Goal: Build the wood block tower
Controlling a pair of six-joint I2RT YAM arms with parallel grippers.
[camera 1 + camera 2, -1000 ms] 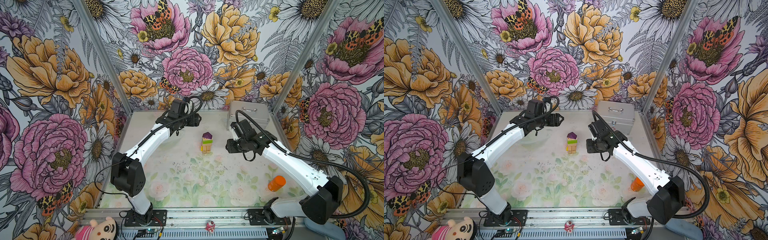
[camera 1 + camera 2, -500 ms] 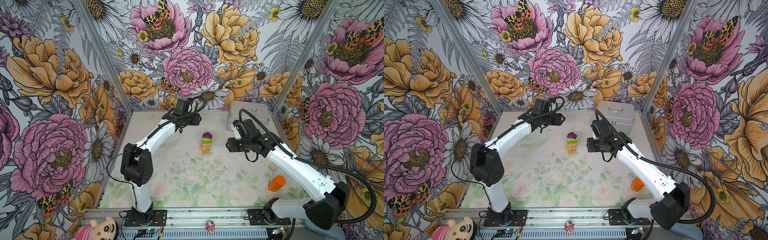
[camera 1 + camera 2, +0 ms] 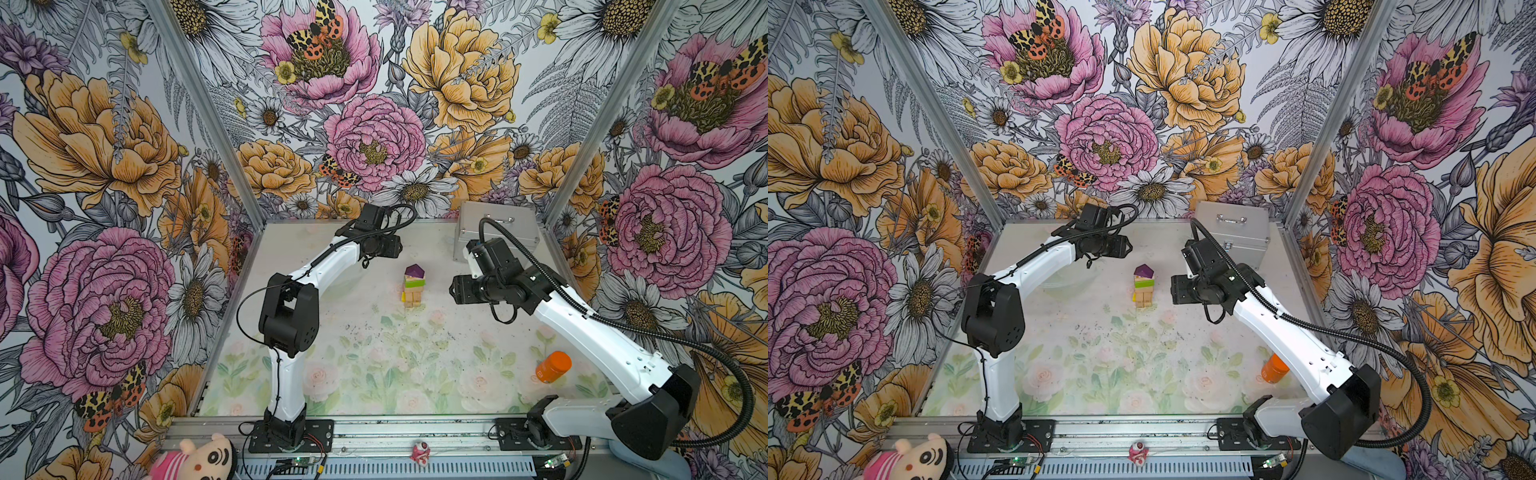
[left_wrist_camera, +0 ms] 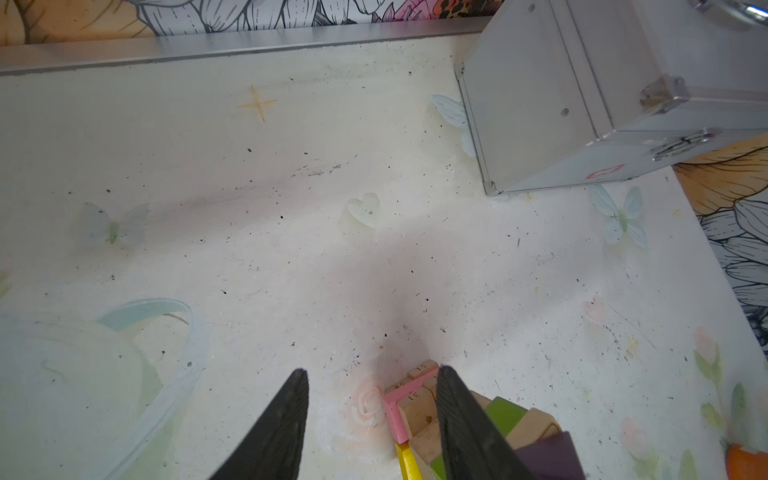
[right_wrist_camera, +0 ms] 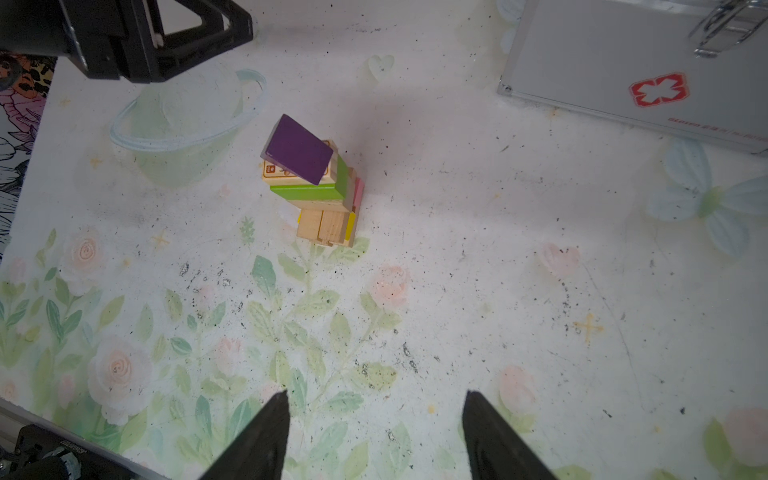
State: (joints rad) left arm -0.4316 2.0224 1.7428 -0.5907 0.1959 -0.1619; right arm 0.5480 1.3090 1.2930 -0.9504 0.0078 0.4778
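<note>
The worktop (image 3: 374,374) carries a silver case (image 3: 498,228) in its far right corner, well apart from the build. The left hand (image 4: 370,374) and right hand (image 5: 374,395) flank the build, both with fingers spread and nothing between them (held clear, I judge, so nothing gets nudged). The tower (image 3: 414,286) stands free near the middle, front to back, midway across, tan wood lowest and the purple block (image 5: 299,149) topmost.

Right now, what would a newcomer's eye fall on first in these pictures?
Bold flowered walls enclose the table. Mid-table stands the small colourful tower, purple block on top, the left gripper and right gripper open on either side, not touching it. A silver case sits back right.
</note>
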